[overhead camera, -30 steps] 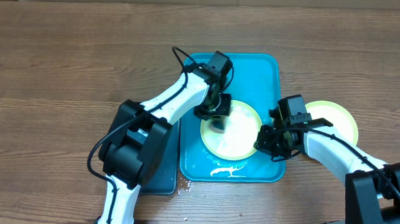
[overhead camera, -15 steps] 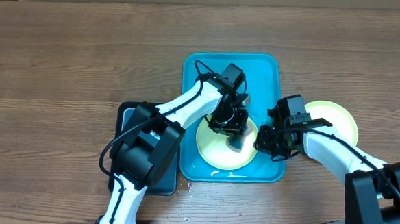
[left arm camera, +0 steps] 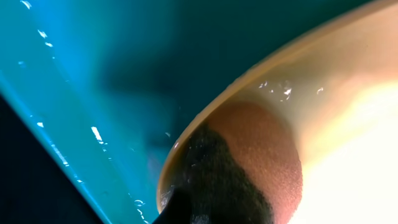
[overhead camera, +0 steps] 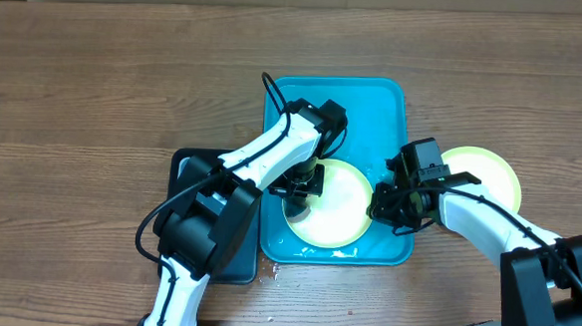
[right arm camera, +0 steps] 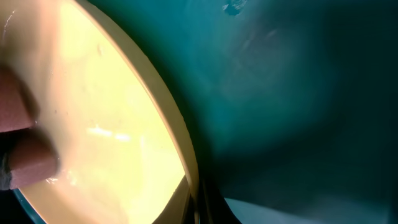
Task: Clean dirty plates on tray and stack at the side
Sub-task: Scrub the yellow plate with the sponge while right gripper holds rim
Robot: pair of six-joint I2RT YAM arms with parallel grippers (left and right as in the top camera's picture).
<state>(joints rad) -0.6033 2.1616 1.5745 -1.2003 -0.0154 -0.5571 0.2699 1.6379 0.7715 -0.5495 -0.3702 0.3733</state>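
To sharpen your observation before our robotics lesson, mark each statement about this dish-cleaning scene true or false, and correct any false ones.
1. A plate lies in the turquoise tray. True.
2. The left pincer holds a sponge against that plate. True.
3. The second plate sits on the dark tray. False: it rests on the wooden table, to the right of the turquoise tray.
4. The right pincer hangs above bare wood. False: it is at the plate's right rim, over the turquoise tray.
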